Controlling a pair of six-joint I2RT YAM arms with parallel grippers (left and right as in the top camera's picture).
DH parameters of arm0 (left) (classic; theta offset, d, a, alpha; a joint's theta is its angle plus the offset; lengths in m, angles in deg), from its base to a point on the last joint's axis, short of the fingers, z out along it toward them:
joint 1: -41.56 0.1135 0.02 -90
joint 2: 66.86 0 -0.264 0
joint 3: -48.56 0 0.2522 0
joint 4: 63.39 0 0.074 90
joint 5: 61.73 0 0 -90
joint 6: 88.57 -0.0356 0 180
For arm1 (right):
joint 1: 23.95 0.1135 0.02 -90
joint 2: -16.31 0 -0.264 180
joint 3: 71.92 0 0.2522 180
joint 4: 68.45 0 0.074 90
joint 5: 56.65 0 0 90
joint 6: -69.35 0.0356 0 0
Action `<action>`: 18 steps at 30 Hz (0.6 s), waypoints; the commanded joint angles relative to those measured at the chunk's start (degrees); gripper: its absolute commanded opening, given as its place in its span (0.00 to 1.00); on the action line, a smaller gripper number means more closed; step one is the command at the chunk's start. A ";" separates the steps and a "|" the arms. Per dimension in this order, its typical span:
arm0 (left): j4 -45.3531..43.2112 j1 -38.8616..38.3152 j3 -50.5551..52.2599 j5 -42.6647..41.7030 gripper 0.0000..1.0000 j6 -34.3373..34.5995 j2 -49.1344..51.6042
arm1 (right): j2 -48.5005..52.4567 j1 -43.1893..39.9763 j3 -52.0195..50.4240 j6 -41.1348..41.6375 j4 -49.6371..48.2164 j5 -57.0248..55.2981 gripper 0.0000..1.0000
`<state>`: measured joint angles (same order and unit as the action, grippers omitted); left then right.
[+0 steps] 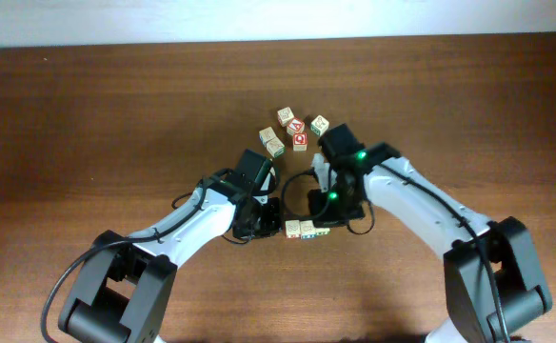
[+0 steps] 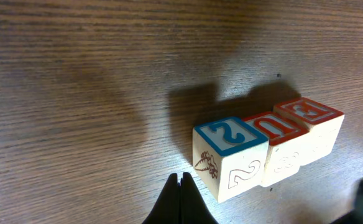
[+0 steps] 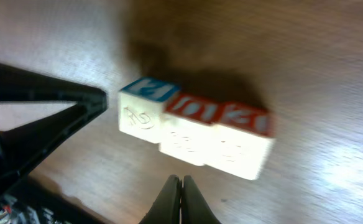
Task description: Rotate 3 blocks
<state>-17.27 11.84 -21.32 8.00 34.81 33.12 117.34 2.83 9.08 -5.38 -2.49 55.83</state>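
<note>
Three touching blocks (image 1: 302, 230), 6 o'clock of spare cubes (image 1: 298, 139). Clenched, empty: left end effector (image 2: 181, 188), right end effector (image 3: 181, 188). My nudge may drag neighbours.

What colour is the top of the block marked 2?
Blue; the block shows best in left wrist view.

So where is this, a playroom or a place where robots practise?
Probably a robot practice bench in a lab, not a playroom. A left arm and a right arm reach over a plain wooden table, and the only toys are small alphabet blocks, three lined up in a row.
</note>
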 commanded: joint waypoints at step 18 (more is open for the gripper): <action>0.09 0.15 -1.05 0.74 0.00 -1.14 0.02 | 0.39 6.91 -7.82 15.89 -9.38 -9.25 0.04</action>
<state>-17.08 11.84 -21.34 8.61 34.81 33.12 117.21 9.43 1.82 10.05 -11.69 47.74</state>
